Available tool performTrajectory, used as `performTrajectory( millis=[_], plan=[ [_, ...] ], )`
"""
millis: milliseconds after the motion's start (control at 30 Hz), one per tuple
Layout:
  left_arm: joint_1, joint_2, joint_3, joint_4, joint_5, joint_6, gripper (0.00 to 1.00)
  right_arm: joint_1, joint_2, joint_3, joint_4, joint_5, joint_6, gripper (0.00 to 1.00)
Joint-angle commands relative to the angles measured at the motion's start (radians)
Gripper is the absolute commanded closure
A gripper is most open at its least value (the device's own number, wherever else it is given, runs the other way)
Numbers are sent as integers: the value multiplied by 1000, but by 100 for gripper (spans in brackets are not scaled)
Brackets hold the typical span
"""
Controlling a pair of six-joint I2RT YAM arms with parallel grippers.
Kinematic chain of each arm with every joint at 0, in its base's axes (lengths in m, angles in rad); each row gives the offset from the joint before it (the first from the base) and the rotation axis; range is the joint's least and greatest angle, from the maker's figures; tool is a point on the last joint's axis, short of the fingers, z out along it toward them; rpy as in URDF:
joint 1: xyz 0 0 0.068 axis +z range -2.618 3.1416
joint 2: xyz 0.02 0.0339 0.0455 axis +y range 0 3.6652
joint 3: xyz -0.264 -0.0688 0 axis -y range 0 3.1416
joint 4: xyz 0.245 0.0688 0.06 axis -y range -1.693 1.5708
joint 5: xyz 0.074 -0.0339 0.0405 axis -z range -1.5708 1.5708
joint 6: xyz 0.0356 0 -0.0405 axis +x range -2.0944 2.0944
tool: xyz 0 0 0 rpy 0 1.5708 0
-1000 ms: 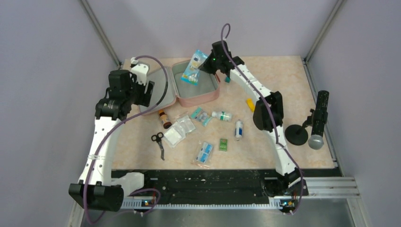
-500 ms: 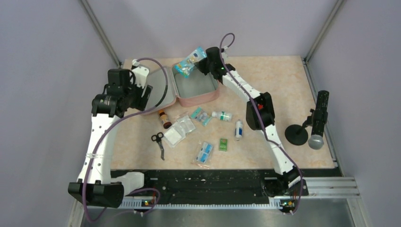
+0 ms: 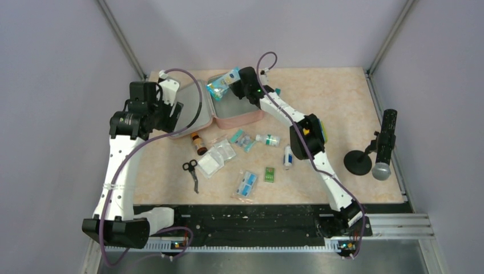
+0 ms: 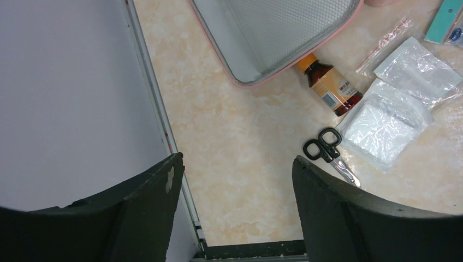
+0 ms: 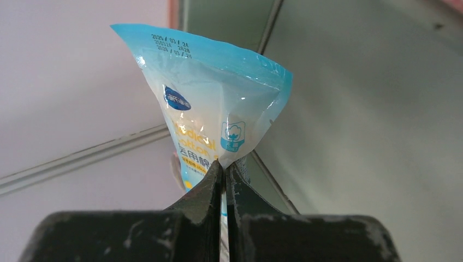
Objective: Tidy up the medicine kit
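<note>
Right arm has moved slightly left and down since a second ago, keeping the blue pouch over the far part of the case; left arm barely shifted. Right gripper is clenched on the pouch's long side edge, so the pouch hangs clear, tilted above the lining, probably for a drop into the tray rather than a push. Medicine kit lies open at the far left-centre of the table, lid flopped toward the left arm. Left gripper has its jaws spread and grasps nothing. It hovers off the table just beside the lid corner, likely parked there to steady the lid or wait its turn. Nothing seen inside the kit yet, though the arm hides part of it. Loose on the table, near side of the kit: one brown bottle almost touching the lid edge, one scissors, two clear gauze packs, one teal strip pack, one small white vial, one white tube, one green box, one bagged blue card. One small teal block sits by the kit's right side. Yellow item behind the right elbow is mostly hidden. One microphone stand at right.
</note>
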Motion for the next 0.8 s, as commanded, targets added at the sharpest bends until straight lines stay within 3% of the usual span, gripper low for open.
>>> performTrajectory(
  millis=[0,167,467,633,700,733,767],
  plan=[
    [1,-24,11,1,-5,16,22,12,3,15,-20,31,55,100],
    [1,-35,3,-9,1,16,22,16,9,8,-50,71,83,100],
    [1,-45,-10,-22,19,20,22,13,67,74,15,120,45,60],
    [1,-38,-11,1,42,13,22,12,25,40,22,100,42,53],
    [1,-37,-16,18,64,-2,19,14,-15,12,30,81,33,38],
    [1,-34,-17,25,81,-9,18,14,-38,-5,39,68,20,8],
    [1,-33,-18,36,107,-16,17,14,-64,-22,50,57,1,2]
  ],
)
